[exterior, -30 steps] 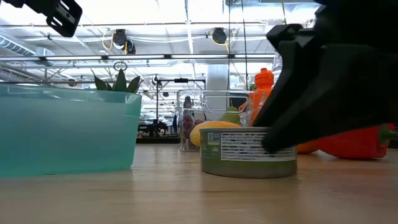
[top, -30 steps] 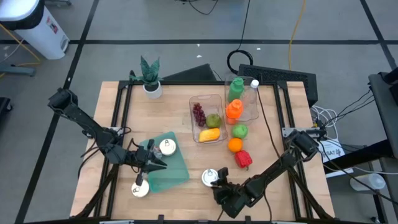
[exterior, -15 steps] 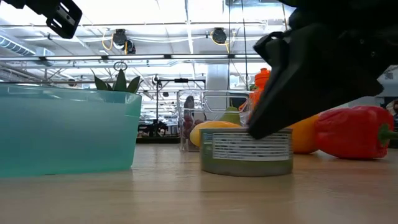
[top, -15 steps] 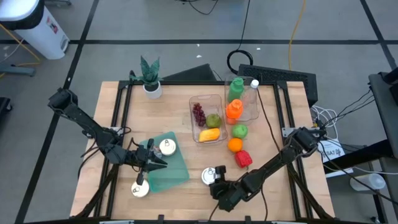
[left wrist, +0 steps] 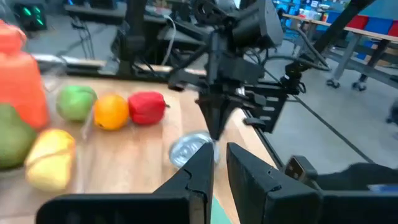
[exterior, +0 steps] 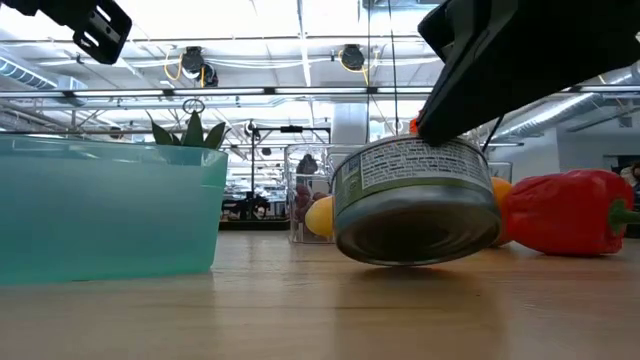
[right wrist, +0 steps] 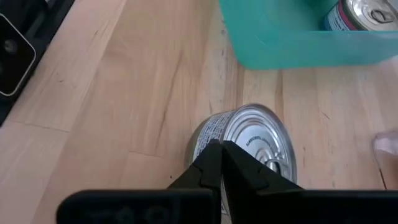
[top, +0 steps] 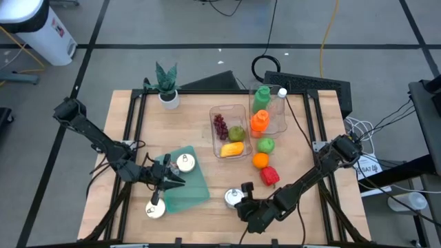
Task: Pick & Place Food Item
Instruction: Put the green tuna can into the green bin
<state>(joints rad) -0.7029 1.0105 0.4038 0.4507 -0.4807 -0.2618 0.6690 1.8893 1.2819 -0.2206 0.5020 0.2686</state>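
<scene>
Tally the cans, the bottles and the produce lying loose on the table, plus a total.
Cans: 3 (binned can, loose can, gripped can)
Bottles: 3 (green bottle, orange bottle, clear bottle)
Loose produce: 3 (green apple, orange, red pepper)
Total: 9

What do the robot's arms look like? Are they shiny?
Both arms are black and thin, made of straight links with chunky joints, more matte than shiny. Each ends in a tool, the left tool and right tool, with two dark pointed fingers. Thin cables run alongside.

Bare worktop (top: 207, 213) lies between your right hand (top: 242, 200) and the teal bin (top: 186, 184); the red pepper (top: 269, 176) crowds its other side.
</scene>
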